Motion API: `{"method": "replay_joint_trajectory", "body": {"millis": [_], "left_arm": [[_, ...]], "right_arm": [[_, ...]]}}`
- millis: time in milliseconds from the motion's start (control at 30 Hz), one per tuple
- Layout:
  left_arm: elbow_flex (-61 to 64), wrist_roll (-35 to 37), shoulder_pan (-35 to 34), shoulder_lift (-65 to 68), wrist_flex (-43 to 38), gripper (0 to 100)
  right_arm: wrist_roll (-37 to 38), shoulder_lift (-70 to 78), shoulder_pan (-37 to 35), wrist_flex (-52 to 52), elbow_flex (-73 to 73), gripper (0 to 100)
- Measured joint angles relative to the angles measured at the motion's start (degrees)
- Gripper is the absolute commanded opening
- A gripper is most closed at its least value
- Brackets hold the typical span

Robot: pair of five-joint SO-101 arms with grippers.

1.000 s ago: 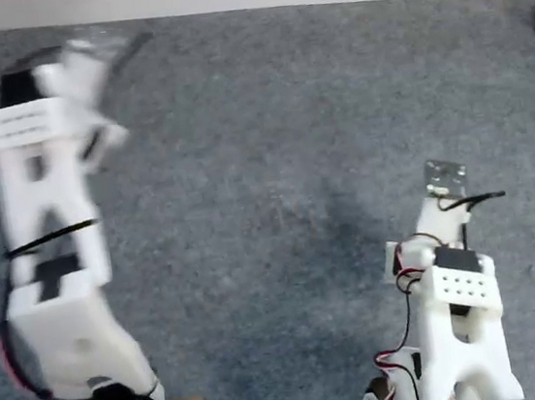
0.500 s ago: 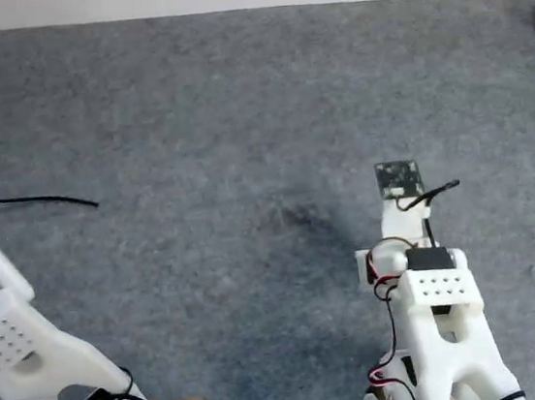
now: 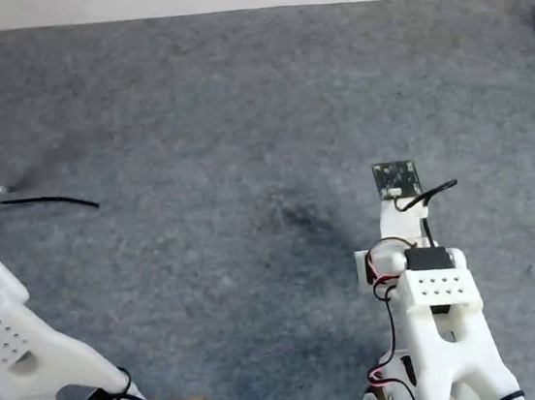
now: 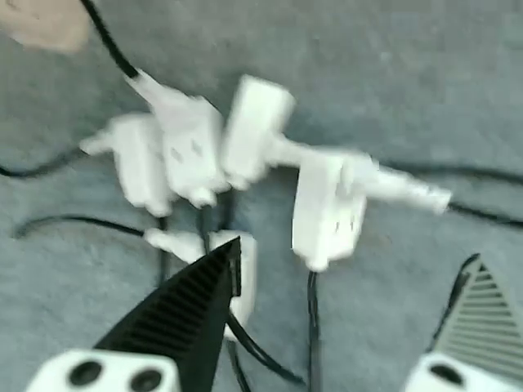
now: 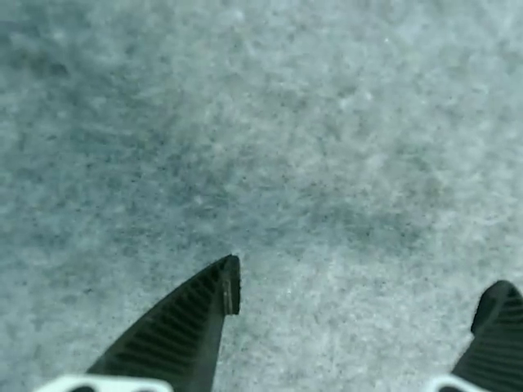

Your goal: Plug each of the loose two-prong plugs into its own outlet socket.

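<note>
Closest to you, the right arm (image 3: 440, 296) sits at 5 o'clock on the table. Its right gripper (image 5: 365, 273) is released, jaws spread wide over bare grey carpet (image 3: 238, 116) and holding nothing. The left arm (image 3: 17, 348) stands at 8 o'clock and leans out towards the 9 o'clock edge, where a black cord (image 3: 48, 200) trails onto the carpet. Beyond that edge, the left gripper (image 4: 355, 253) hangs just above a heap of white plug and socket bodies (image 4: 192, 155) tangled with black cords. Its jaws are open and grip none of them. The heap is blurred, but some plugs already sit joined to socket bodies. Judge the task as near its end: you have no plug in hand, and the left gripper has just let go.
</note>
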Motion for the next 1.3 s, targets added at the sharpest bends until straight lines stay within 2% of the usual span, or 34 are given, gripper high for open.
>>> {"method": "replay_joint_trajectory", "body": {"millis": [100, 200, 300, 367, 467, 567, 733, 867, 1000, 1067, 1167, 1300], "left_arm": [[-4.0, 0.0, 0.3, 0.0, 8.1, 39], [-8.6, 0.4, 1.3, -2.4, 18.0, 39], [-9.1, 6.7, 2.8, -9.5, 21.2, 39], [-6.1, 10.6, 3.1, -15.7, 21.7, 39], [4.6, 12.6, 5.2, -27.3, 22.1, 39], [20.3, 13.0, 9.6, -41.3, 22.1, 39], [49.4, 13.1, 22.4, -70.4, 22.1, 39], [70.7, 17.9, 35.0, -93.9, 15.3, 39], [90.1, 23.3, 43.5, -114.3, 5.7, 39], [98.7, 23.9, 45.7, -122.9, 1.6, 39], [107.9, 24.3, 46.3, -133.1, -2.3, 39], [112.6, 24.4, 46.3, -134.6, -5.2, 39]], "right_arm": [[0.0, -1.9, 0.1, 8.3, -5.3, 42.2], [3.3, -7.1, 0.4, 20.4, -14.8, 42.2], [6.8, -14.7, 0.4, 31.2, -23.2, 42.2], [7.2, -20.9, 0.4, 34.4, -24.9, 42.2], [7.5, -30.9, 0.4, 36.0, -23.9, 42.2], [7.7, -40.2, 0.4, 36.1, -19.4, 42.2], [7.7, -52.8, 0.4, 36.1, -12.6, 42.2], [7.7, -57.8, 0.4, 33.9, -10.2, 42.1], [7.7, -58.5, 0.4, 29.8, -5.2, 42.1], [7.5, -58.9, 1.7, 27.2, -1.9, 42.1], [1.9, -58.5, 5.1, 23.2, 4.2, 42.1], [-3.3, -58.8, 8.8, 19.1, 11.0, 42.1]]}}
